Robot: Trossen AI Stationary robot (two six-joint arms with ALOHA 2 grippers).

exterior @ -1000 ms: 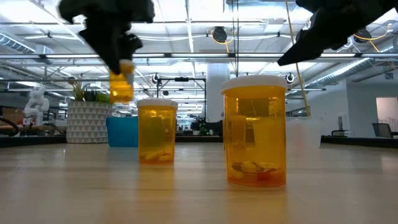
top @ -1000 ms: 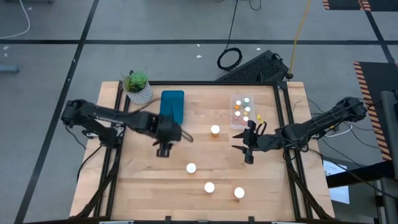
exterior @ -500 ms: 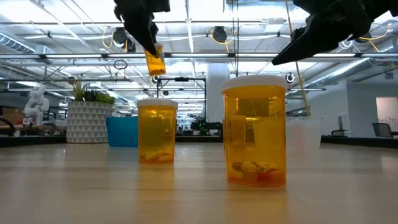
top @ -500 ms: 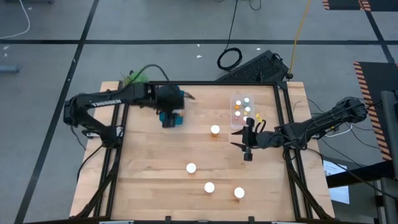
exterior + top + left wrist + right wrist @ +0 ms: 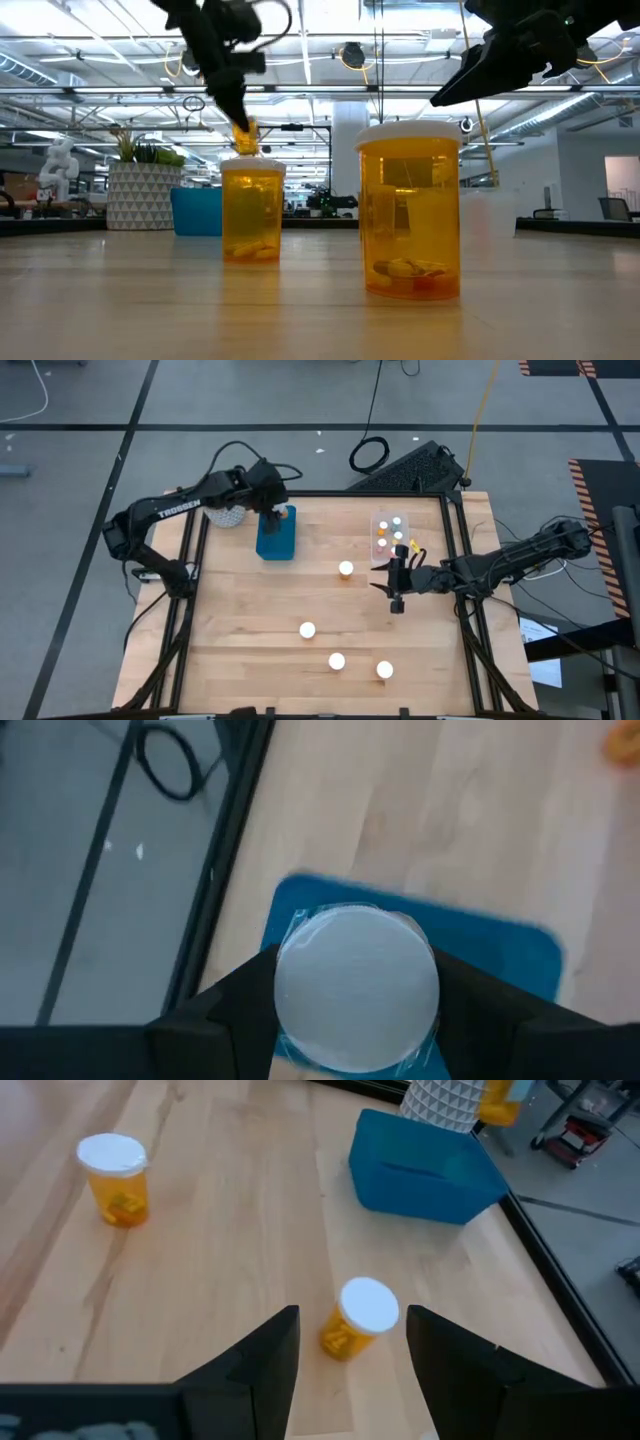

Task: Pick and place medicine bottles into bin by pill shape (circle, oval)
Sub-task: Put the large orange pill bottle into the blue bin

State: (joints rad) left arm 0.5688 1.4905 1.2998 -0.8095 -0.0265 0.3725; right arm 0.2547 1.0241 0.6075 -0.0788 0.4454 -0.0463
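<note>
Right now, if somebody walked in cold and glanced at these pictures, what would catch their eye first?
Probably the left gripper, holding a white-capped bottle over the blue bin at the table's far left. Next, two big amber bottles fill the low view up close. The right gripper hangs open near the clear bin, facing a lone bottle mid-table.

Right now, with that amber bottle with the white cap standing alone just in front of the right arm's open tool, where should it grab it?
Grip the upright amber bottle around its cylindrical body just below the white cap, coming from above. The right tool is open with its fingers either side, and bare wooden table surrounds it.
</note>
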